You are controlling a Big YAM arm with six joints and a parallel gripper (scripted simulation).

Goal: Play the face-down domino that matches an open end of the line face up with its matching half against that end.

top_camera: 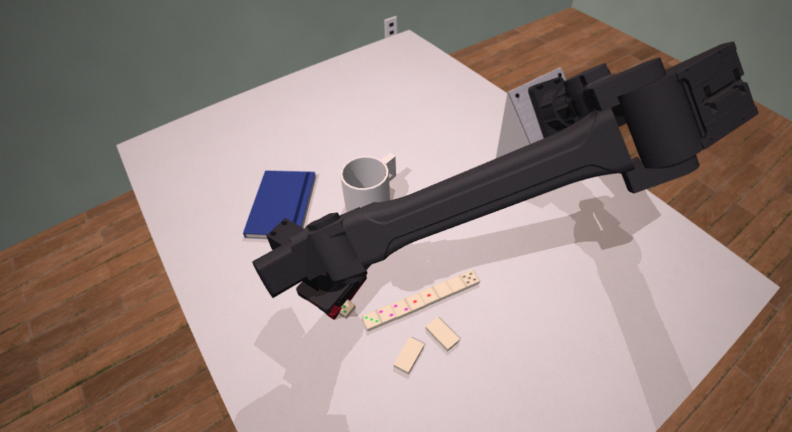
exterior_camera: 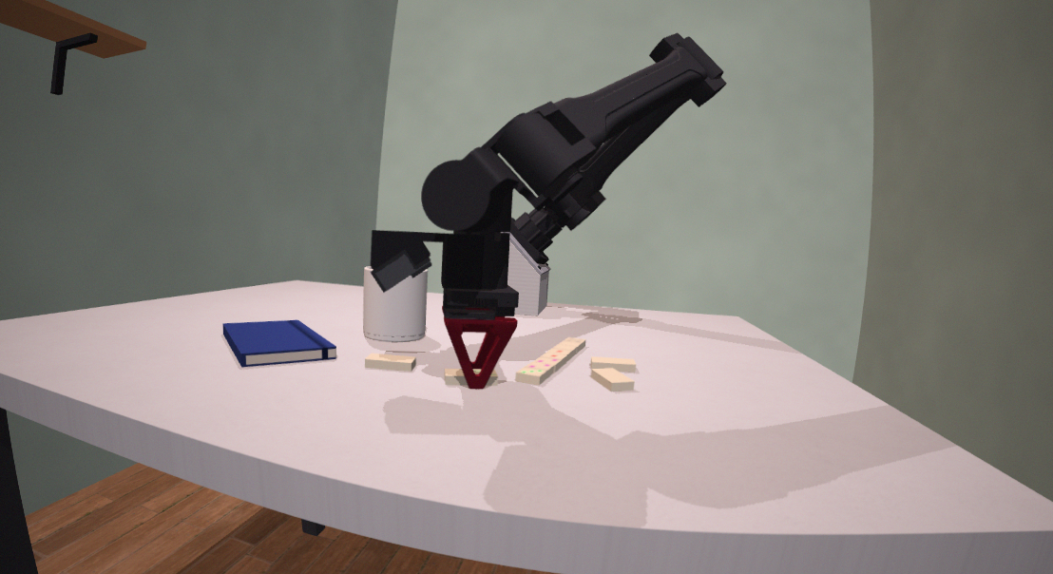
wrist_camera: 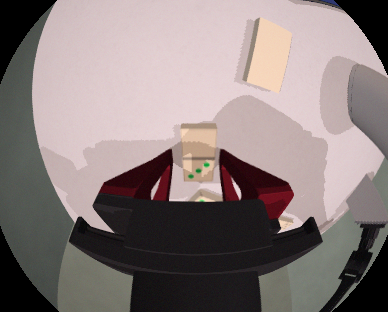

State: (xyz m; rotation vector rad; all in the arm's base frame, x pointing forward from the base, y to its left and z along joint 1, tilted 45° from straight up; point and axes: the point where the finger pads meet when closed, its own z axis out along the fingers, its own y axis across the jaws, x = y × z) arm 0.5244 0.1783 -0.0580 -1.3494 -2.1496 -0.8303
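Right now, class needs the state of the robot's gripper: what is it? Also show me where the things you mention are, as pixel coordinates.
Gripper [top_camera: 339,313] [exterior_camera: 477,384] [wrist_camera: 195,155]: open, jaws either side of the three-dot domino [top_camera: 347,308] [exterior_camera: 450,376] [wrist_camera: 198,142], holding nothing.

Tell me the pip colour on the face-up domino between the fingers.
Green, on its one spotted half; the wrist view shows it best.
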